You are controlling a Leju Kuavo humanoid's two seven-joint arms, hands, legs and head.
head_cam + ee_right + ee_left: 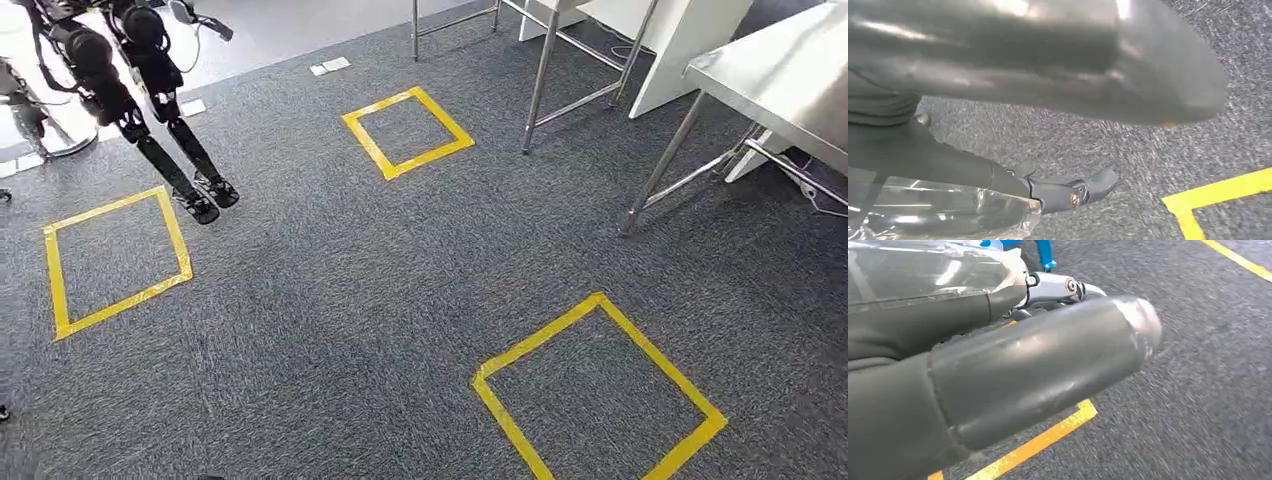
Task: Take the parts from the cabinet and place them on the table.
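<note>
Before the carry, by the look of it: no parts taken from the cabinet yet. Left hand [998,365] open and empty. Right hand [948,160] likewise, dark fingers [1068,192] holding nothing. Both held low above the grey carpet [330,300].

Next, probably: turn left toward the cabinet, close in, reach for the parts.

Mind the slanted table leg [660,165] at right and the metal frame [540,80] at top centre. Wide bare carpet through the middle, with yellow tape squares [600,300] at lower right, left and upper centre. Keep away from another robot's legs [170,150] at upper left.
</note>
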